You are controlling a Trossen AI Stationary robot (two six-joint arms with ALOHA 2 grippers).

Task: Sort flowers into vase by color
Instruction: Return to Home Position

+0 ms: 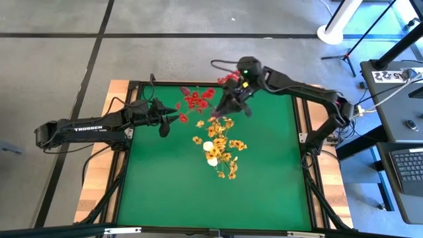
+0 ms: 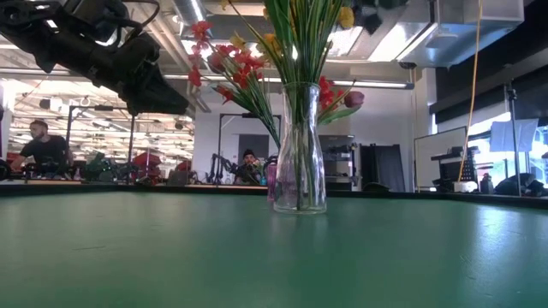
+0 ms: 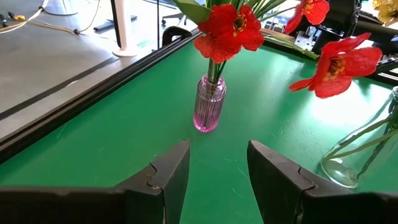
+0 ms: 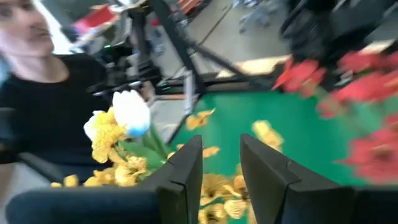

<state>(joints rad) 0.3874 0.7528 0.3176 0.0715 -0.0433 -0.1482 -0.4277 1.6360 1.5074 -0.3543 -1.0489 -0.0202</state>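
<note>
**Green bench, two filled vases, both arms empty-handed**

The green bench (image 1: 264,172) stands in an open workshop, and a person (image 2: 38,141) sits at a desk far behind it. Two vases stand close together toward the far middle of the bench.

The pink vase (image 3: 208,106) carries the red blossom sprays (image 3: 230,28). The dark magenta tulip bud (image 2: 353,98) leans out on the same side, and I judge it shares that vase. The transparent vase (image 2: 300,150) holds the yellow-orange blossom sprays (image 1: 221,142) and the white tulip buds (image 4: 132,112). So the warm reds are gathered in the tinted glass and the pale colours in the clear one, which is the split by colour the task asks for. Every stem in view stands upright in a vase, its stalk held by the narrow neck.

The left gripper (image 3: 217,149) hangs low over the bench near the pink vase and points at it. Its fingers (image 3: 171,177) are partly open with only green mat between them. The right gripper (image 4: 221,142) is up near the far edge, just beside the blossoms. Its fingers (image 4: 186,168) are parted too and grip nothing.

With nothing left to carry, the sorting looks complete. What remains appears to be drawing both arms back to rest. The right arm is so close to the sprays that a careless pull-back could catch a stem and tip a vase.
</note>
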